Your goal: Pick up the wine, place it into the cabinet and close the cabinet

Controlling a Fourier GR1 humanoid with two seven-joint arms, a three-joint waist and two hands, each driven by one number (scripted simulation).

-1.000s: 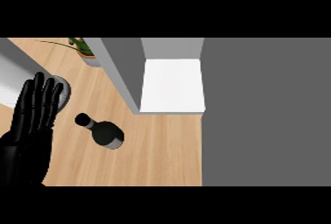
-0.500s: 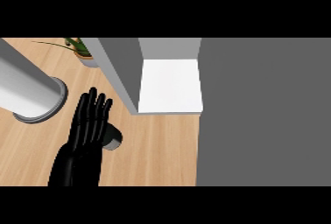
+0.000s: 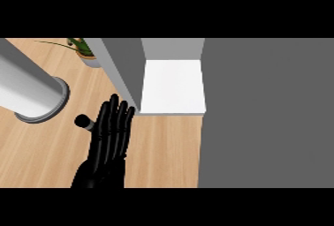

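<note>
Peeking out left of the right hand [image 3: 109, 137] (fingers straight, together): the wine [image 3: 83, 121].

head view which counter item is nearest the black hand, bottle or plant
The dark wine bottle: its cap shows beside the black hand; the green potted plant stands farther back.

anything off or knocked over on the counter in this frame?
Nothing stands out. The wine bottle looks upright on the counter, mostly hidden by the open hand over it. The cabinet is open, its white shelf bare. A potted plant sits at the back. No spills show.
</note>
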